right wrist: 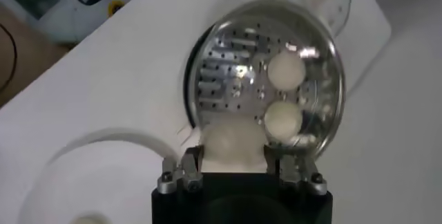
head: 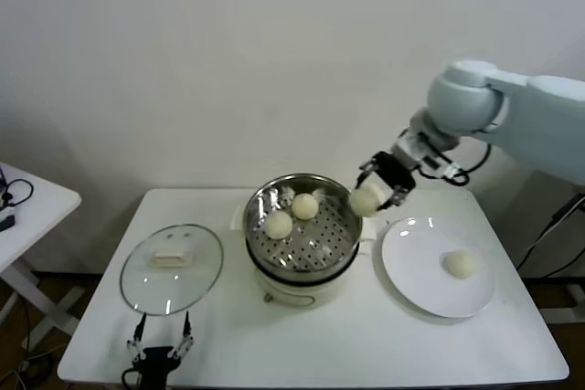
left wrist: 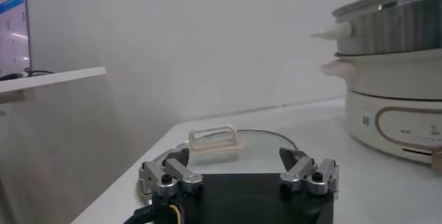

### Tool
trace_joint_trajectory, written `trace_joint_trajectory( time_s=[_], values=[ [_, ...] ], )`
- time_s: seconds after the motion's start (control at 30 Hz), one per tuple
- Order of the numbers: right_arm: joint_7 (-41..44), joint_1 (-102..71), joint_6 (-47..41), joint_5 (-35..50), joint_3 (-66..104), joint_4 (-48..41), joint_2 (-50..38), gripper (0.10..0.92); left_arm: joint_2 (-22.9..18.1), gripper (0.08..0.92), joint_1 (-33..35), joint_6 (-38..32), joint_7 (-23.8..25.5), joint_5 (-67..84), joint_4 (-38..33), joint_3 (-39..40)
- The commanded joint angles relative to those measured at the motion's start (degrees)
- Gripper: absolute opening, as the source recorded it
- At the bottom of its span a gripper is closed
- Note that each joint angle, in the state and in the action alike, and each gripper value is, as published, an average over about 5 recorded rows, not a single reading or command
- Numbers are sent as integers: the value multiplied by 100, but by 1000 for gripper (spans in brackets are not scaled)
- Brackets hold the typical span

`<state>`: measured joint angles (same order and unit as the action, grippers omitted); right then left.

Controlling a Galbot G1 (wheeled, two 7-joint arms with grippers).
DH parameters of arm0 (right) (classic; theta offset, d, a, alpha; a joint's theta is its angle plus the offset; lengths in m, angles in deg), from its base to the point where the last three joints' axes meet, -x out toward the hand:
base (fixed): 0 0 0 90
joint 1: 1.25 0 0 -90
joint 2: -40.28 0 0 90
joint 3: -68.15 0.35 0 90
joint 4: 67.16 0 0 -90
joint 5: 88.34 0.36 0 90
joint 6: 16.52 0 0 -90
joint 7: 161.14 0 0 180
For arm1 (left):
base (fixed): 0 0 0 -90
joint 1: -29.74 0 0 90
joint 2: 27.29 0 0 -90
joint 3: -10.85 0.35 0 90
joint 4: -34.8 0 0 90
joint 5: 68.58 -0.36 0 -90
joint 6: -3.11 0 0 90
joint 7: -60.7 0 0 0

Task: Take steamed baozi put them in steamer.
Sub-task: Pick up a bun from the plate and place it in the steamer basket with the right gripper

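The right gripper's (head: pixel 377 191) fingers (right wrist: pixel 181 170) are closed partway onto a bun (right wrist: pixel 232 148), one on each side of it, and carry it in the air just over the steamer's (head: pixel 340 196) rim on the plate side. The left gripper (head: pixel 160 346) is parked at the near edge of the counter (head: pixel 302 344), its fingers (left wrist: pixel 170 175) spread wide and holding nothing, pointed at the glass lid (head: pixel 203 273) that lies flat just beyond it.

Going back from that edge: the lid is on the robot's left, the steamer stands in the middle on its cream pot base (head: pixel 302 288), and the white plate (head: pixel 416 271) is on the right. One bun (head: pixel 460 264) remains on the plate. Two buns (head: pixel 279 224) (head: pixel 304 205) already sit side by side on the perforated floor of the steamer, toward its far side.

By my count the job is about half finished: two buns are in, a third is held over the basket and looks ready to be lowered and let go, and the fourth has yet to be picked up from the plate. The free floor beside the two placed buns seems roomy enough for both.
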<state>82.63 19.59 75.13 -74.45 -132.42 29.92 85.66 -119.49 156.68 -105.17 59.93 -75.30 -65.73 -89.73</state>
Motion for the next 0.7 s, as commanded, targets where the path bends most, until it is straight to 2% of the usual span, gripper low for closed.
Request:
trace_joint_trajectory(
  time_s=[0.03, 0.2, 0.7],
  values=[
    [-258, -777, 294, -1101, 191, 393, 1157, 608, -85, 823, 24, -10, -4, -8, 1, -19],
    [-344, -1236, 538, -1558, 48, 21, 1289, 603, -63, 823, 37, -36, -12, 5, 27, -38],
    [-496, -1993, 760, -1805, 239, -689, 1676, 602, -49, 823, -3, -66, -20, 10, 104, -101]
  ],
)
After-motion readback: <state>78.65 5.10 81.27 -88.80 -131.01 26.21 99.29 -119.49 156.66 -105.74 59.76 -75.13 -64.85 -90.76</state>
